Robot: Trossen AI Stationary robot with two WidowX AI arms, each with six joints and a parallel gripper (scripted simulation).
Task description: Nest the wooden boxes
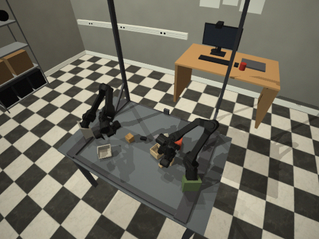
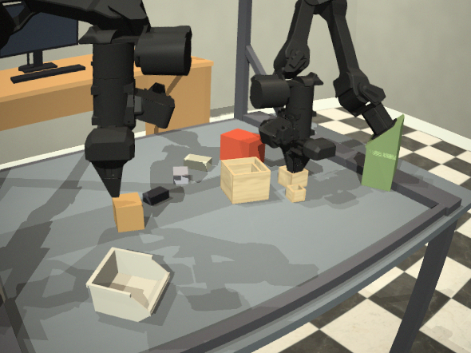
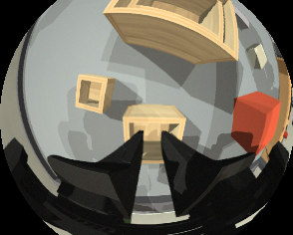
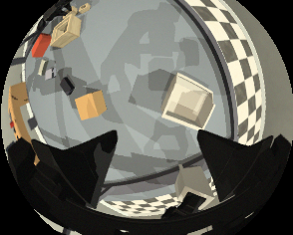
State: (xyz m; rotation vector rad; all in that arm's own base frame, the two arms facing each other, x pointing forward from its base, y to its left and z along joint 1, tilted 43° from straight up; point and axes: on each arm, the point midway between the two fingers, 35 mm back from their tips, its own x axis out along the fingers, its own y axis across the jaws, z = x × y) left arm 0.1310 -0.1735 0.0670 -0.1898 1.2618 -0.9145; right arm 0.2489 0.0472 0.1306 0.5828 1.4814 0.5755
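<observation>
Near one end of the table, the biggest wooden box sits upright, with a smaller box nested inside. Just beside it, the medium box and the smallest box stand separately, open sides up.

Over the medium box, the left gripper points down, its fingers slightly parted and grasping nothing; whether they touch the box, I cannot tell. The right gripper is spread wide with nothing in it, well apart from the wooden boxes.

Beside the biggest box is a red block; farther off, an orange cube lies between it and a cream bin.
</observation>
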